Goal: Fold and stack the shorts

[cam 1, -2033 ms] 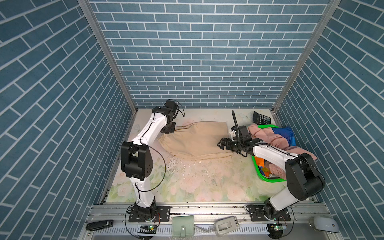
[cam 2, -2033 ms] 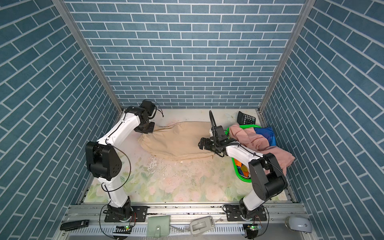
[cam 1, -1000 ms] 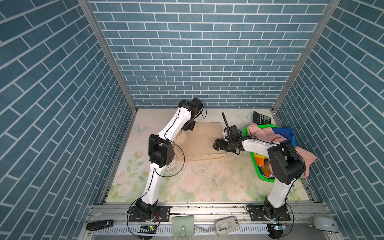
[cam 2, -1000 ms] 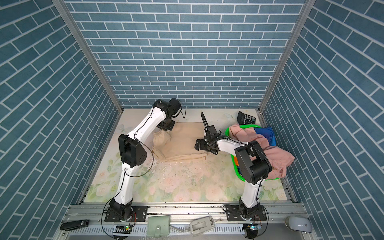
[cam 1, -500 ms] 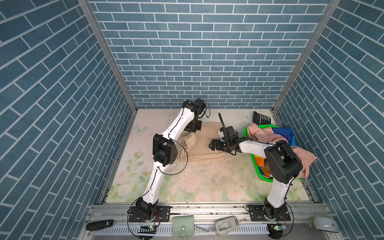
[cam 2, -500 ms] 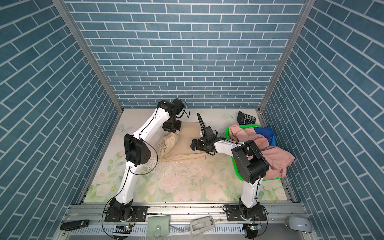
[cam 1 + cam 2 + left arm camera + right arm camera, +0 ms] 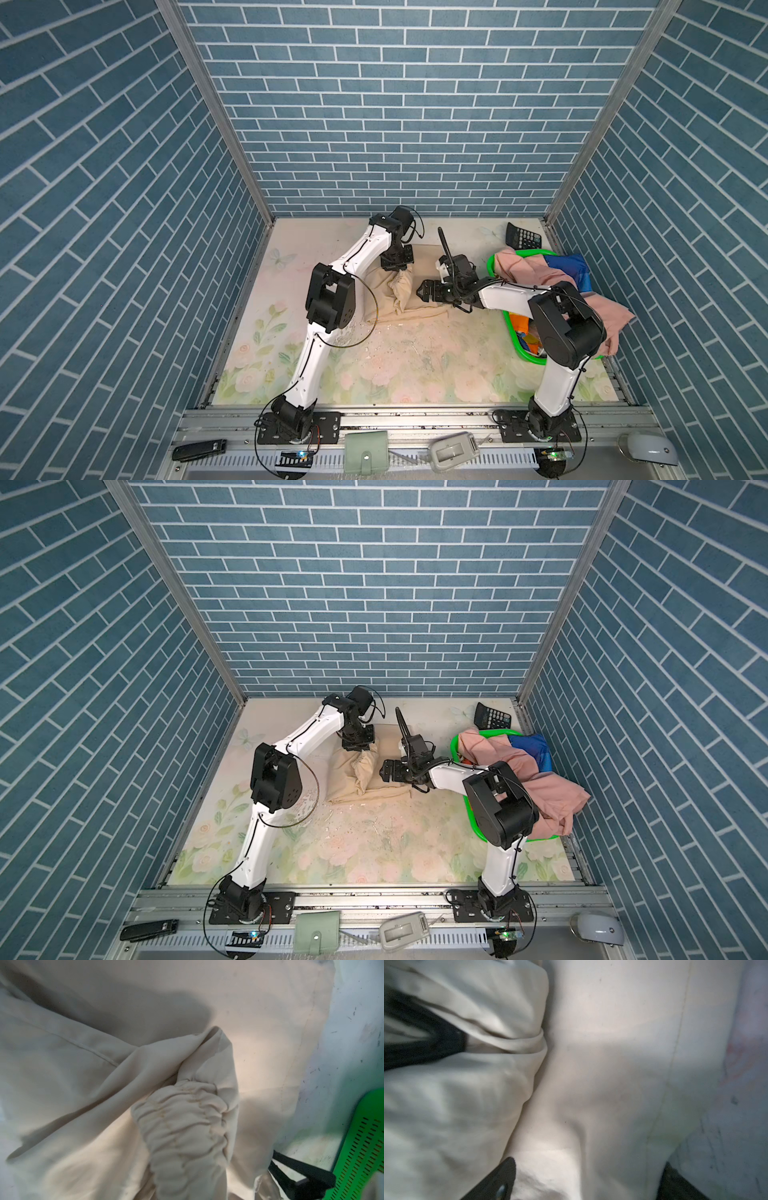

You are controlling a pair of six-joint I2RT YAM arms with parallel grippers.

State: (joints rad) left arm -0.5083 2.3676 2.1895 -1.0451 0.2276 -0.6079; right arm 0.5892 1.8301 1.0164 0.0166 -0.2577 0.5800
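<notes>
Carried rightward: beige shorts (image 7: 400, 291) waistband, clamped in left pincer (image 7: 398, 269) | right pincer (image 7: 422, 289) spread wide

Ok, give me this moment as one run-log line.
phase: fold | left tool: shut on beige shorts | right tool: open over them | pink shorts: draped over green basket

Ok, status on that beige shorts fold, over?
Left hand shut on waistband of beige shorts, bunched over the flat half. Right hand open, low beside the bunch. Pink shorts wait in green basket; nothing in the way.
</notes>
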